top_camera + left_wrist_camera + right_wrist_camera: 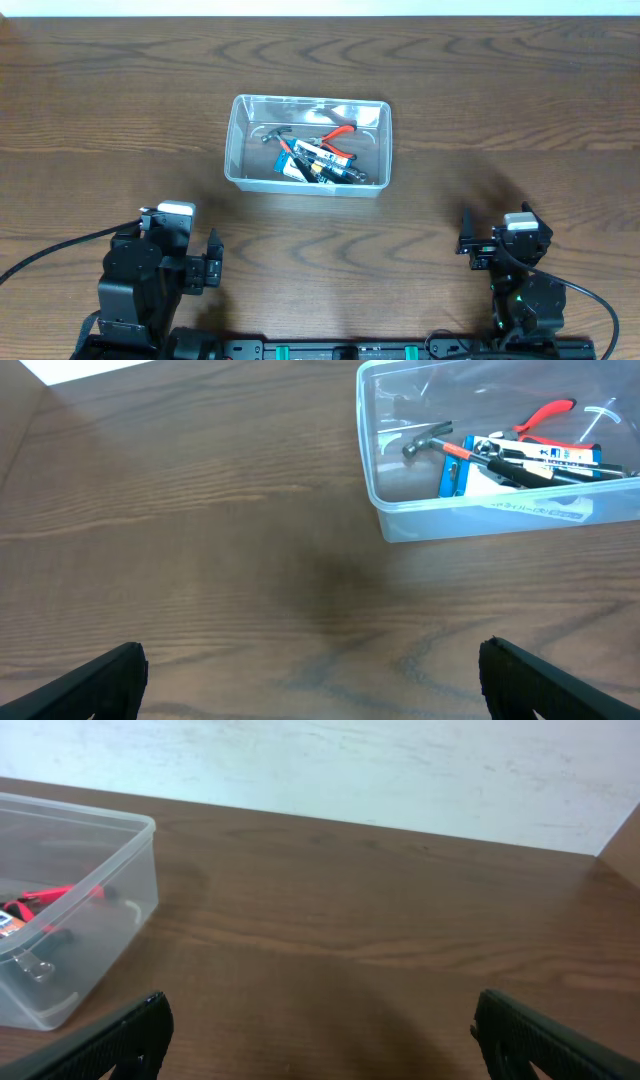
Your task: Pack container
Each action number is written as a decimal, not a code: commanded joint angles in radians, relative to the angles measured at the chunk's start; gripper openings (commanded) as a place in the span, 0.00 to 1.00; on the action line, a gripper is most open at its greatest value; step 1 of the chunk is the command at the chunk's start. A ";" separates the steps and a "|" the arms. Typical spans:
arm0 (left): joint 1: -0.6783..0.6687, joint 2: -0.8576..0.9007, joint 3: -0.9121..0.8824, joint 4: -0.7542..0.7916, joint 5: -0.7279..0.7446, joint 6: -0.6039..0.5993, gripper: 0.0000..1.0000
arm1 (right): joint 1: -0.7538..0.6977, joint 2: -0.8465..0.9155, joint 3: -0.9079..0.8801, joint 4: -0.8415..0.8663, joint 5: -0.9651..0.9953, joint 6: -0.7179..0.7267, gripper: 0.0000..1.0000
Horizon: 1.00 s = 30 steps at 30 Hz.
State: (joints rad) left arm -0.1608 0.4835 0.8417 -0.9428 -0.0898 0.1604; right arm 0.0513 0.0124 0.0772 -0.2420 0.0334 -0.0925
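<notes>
The container [300,187], a clear plastic tub with rounded corners and a thick rim, sits on the dark wooden surface [500,100] towards the far middle, well apart from both my hands. Its walls look thin and glossy, so I judge it light, a little flexible and slippery if squeezed flat. The rim is the stiffest part and the best place to pinch, ideally at a short end wall. Inside lies a loose heap: a small hammer [428,438], red-handled pliers [545,415], a blue-and-white box [300,165] and a dark slim tool I cannot name. These add weight and would probably slide and rattle if the tub tips, so I would lift it level. My left hand [310,660] is spread wide and empty, high over bare wood, with the tub ahead and to its right. My right hand [320,1010] is also spread wide and empty, with the tub's near corner at its left edge. I see nothing lying between either hand and the tub.
</notes>
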 commanded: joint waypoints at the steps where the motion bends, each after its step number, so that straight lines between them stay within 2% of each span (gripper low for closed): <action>1: 0.002 -0.001 0.000 -0.003 -0.012 -0.005 0.98 | 0.014 -0.008 -0.003 -0.001 -0.007 -0.006 0.99; 11: 0.002 -0.001 0.000 -0.003 -0.012 -0.005 0.98 | 0.014 -0.008 -0.003 -0.001 -0.007 -0.006 0.99; 14: 0.012 -0.013 0.000 -0.026 -0.041 0.043 0.98 | 0.014 -0.008 -0.003 -0.001 -0.007 -0.006 0.99; 20: 0.049 -0.172 -0.088 -0.032 0.063 0.040 0.98 | 0.014 -0.008 -0.003 -0.001 -0.007 -0.006 0.99; 25: 0.056 -0.337 -0.285 0.121 0.063 0.023 0.98 | 0.014 -0.008 -0.003 -0.001 -0.007 -0.006 0.99; 30: 0.068 -0.444 -0.489 0.415 0.058 0.010 0.98 | 0.014 -0.008 -0.003 -0.001 -0.007 -0.006 0.99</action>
State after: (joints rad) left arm -0.0994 0.0849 0.4282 -0.6098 -0.0345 0.1810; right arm 0.0513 0.0116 0.0772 -0.2424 0.0334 -0.0925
